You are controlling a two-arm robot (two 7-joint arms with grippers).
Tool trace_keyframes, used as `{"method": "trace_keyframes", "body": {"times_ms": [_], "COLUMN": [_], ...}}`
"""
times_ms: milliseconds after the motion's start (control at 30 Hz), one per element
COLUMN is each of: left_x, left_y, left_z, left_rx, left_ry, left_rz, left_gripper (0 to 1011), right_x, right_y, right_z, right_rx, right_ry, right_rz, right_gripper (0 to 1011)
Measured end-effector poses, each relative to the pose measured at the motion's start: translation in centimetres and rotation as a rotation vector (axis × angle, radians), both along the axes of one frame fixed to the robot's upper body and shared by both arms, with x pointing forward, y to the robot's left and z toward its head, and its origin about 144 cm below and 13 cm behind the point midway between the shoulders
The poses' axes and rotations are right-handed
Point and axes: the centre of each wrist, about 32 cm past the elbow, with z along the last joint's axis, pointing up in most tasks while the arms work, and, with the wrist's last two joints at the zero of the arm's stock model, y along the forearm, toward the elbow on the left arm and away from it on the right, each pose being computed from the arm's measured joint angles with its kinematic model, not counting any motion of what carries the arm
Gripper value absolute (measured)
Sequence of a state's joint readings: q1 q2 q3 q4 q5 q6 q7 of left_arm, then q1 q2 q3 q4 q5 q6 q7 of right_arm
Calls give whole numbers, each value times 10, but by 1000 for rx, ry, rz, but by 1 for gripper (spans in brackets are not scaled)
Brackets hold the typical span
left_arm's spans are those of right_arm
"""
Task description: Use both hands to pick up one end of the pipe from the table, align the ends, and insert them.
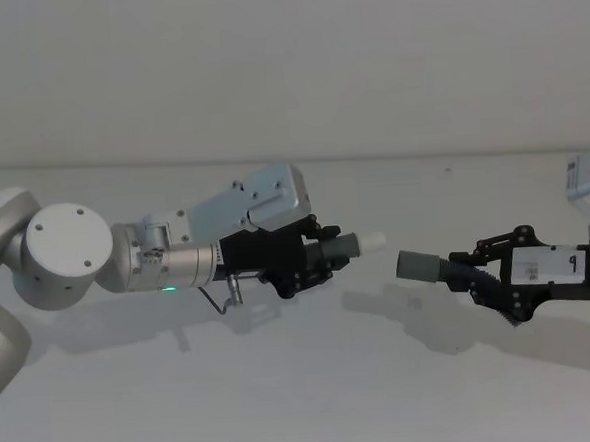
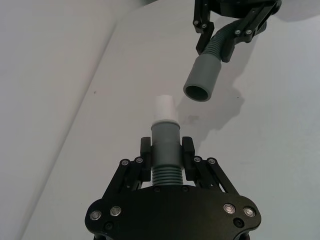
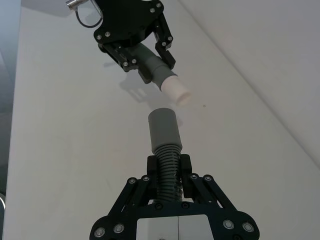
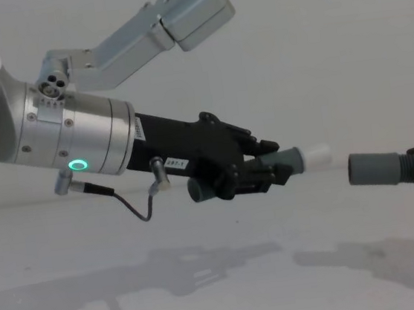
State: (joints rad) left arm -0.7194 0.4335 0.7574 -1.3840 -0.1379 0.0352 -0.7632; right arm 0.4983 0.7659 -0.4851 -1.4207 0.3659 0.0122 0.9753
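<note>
Left gripper (image 1: 312, 257) clamps the white-tipped pipe piece (image 1: 349, 244), held above the table (image 1: 306, 401), tip pointing right. A small gap separates the white tip (image 4: 316, 155) from the sleeve end (image 4: 373, 168); not joined. Right gripper (image 1: 476, 273) clamps the sleeve pipe piece (image 1: 425, 266), also held above the table, facing left.

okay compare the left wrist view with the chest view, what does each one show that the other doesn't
Left wrist view alone: the open bore of the sleeve end, looking into its mouth, and the left gripper's fingers clamped either side of the ribbed pipe piece.

Chest view alone: the left arm's silver wrist with its green ring light and thin cable, plus both pieces seen side-on above their shadows on the table.

Both: the white-tipped end facing the sleeve end across an open gap, not yet inserted, the right gripper holding the sleeve piece.
</note>
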Motion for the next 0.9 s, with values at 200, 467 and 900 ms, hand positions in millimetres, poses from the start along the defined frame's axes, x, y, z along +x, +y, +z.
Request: {"method": "trace_keyframes", "body": {"times_ms": [200, 467, 900], "left_x": [1, 2, 2], "left_y": [-1, -2, -5], "left_z": [1, 1, 2], "left_rx": [2, 5, 6], "left_ry": [1, 4, 5], "left_rz": [-11, -22, -37], "left_gripper": [346, 346, 346], "right_x": [0, 1, 0], "right_y": [1, 1, 3], "right_z": [2, 5, 6], "right_rx": [5, 10, 12], "right_ry": [-6, -10, -12], "right_rz": [-8, -19, -26], "right_gripper": [265, 265, 264]}}
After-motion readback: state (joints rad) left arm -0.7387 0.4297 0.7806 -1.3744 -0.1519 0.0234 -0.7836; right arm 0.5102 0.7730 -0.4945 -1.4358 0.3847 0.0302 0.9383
